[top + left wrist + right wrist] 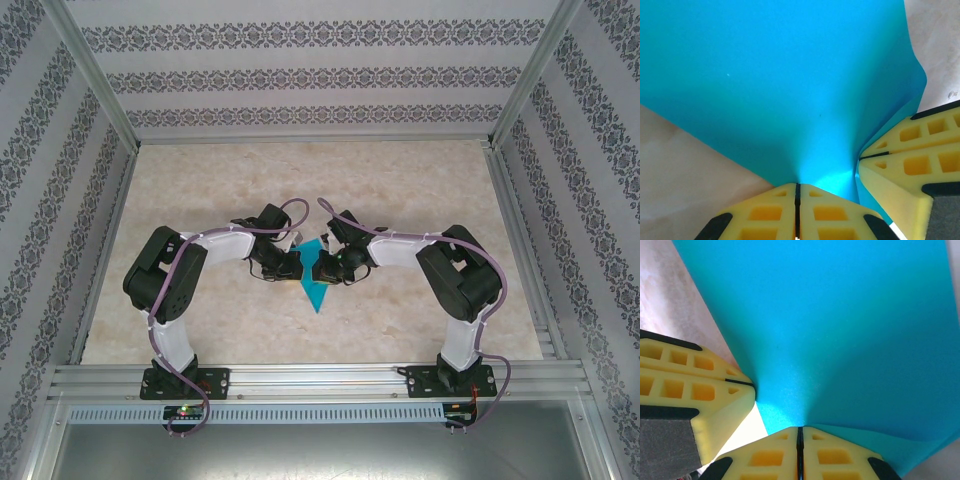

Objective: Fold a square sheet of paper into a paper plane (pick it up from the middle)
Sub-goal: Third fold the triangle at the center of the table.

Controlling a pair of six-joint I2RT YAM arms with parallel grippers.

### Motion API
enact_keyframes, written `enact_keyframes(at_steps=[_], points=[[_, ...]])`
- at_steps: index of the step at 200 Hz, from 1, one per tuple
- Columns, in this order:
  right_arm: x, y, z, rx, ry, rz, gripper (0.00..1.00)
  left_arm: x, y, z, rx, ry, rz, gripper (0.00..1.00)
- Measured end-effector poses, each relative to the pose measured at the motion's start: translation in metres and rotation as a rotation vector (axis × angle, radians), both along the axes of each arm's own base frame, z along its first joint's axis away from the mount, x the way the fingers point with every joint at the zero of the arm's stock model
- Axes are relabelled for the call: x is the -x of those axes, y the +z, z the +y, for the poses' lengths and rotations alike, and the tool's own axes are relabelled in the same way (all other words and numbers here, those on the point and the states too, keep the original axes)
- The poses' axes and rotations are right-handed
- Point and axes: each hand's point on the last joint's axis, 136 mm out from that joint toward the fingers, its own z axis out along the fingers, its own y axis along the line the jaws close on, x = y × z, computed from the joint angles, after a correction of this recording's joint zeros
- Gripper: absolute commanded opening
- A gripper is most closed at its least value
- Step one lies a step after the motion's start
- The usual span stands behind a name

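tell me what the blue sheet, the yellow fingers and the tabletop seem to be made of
The square sheet of paper: thin matte paper; it puckers softly where pinched, no glare.
The fingers: yellow moulded plastic or firm rubber, matte, with square recessed pockets.
The tabletop: beige marbled pattern, probably printed laminate or a mat rather than stone; dull finish.

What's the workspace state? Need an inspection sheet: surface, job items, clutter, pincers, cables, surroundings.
Surface: beige marbled table.
Job's things: teal paper, creased, pointed end toward the arm bases, pinched from both sides.
Clutter: nothing seen.
Grippers: left pincer shut on the paper; right pincer shut on it right alongside.
Cables: purple cables run along both arms, looping at the wrists.
Surroundings: patterned walls, aluminium frame.
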Motion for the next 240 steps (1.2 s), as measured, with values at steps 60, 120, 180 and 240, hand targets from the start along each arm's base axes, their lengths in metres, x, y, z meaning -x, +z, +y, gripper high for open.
enact_keyframes(at_steps=[60, 120, 180, 240], points=[[-0.0025, -0.0037, 0.0013, 0.006, -0.001, 0.004, 0.10, 0.0007, 0.0000, -0.0005, 0.004, -0.001, 0.002, 0.10], [-0.0024, -0.0044, 0.0013, 0.008, -0.001, 0.006, 0.11, 0.0008, 0.0002, -0.0009, 0.007, -0.002, 0.004, 0.10], [-0.0027, -0.0022, 0.0048, 0.005, 0.010, 0.001, 0.29, 0.0019, 0.0001, -0.0018, 0.014, -0.004, 0.007, 0.11], [-0.0037, 0.0008, 0.0079, -0.012, 0.014, -0.002, 0.39, 0.0027, 0.0030, 0.0005, 0.021, 0.007, 0.010, 0.13]])
